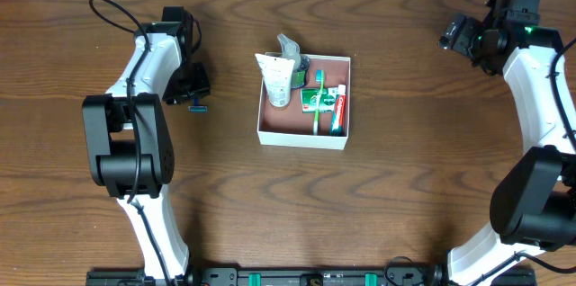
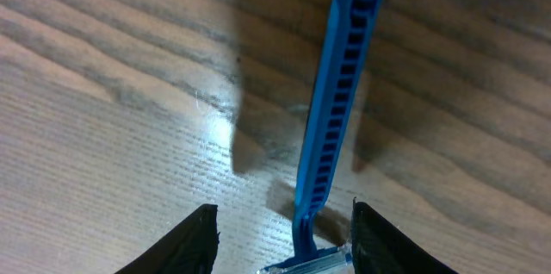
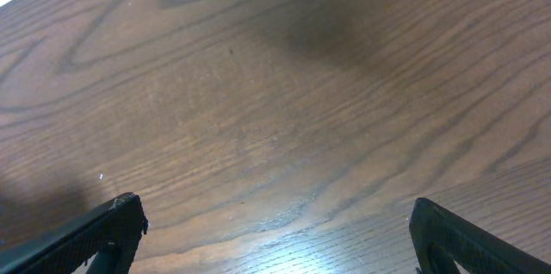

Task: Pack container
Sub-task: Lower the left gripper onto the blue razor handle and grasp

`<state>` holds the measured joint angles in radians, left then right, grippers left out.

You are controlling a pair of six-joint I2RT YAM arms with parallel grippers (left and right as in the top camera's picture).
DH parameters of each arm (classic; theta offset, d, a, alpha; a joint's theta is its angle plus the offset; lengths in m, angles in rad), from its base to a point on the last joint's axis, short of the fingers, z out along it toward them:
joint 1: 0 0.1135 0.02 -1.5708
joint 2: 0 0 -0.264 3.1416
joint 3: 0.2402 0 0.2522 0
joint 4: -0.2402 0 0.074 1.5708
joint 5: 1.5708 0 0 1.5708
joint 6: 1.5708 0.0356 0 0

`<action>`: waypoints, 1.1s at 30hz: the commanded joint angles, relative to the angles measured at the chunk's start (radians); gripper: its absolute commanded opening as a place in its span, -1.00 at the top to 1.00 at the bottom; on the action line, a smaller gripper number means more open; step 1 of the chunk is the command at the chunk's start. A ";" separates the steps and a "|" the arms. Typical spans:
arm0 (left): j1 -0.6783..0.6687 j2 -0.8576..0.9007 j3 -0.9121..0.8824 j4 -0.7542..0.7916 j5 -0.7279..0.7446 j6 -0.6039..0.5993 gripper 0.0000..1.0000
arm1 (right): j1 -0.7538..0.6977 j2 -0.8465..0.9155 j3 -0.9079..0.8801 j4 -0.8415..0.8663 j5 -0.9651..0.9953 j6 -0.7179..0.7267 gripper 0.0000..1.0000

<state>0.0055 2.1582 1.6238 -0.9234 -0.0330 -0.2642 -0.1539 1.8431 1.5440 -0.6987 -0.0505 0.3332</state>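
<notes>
The container (image 1: 302,137), a shallow white box with a pinkish-brown inside, sits mid-table and holds a white tube (image 1: 276,76), a green toothbrush (image 1: 317,97) and a toothpaste box (image 1: 337,109). A blue razor (image 2: 334,110) lies on the wood to the container's left; only its end (image 1: 198,108) shows in the overhead view. My left gripper (image 2: 284,239) is low over the razor, its open fingers on either side of the razor's head, the right finger touching or nearly touching it. My right gripper (image 3: 275,231) is open and empty over bare wood at the far right.
The brown wooden table (image 1: 405,169) surrounds the container. The left arm (image 1: 135,97) stands at the left and the right arm (image 1: 540,97) at the right. Black cables run over both arms.
</notes>
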 commanded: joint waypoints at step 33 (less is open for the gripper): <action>-0.018 0.008 -0.082 0.075 0.051 0.001 0.88 | 0.003 0.008 0.013 -0.001 0.009 0.014 -0.99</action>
<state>-0.0113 2.1582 1.5551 -0.8375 0.0086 -0.2615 -0.1539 1.8431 1.5440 -0.6983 -0.0509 0.3336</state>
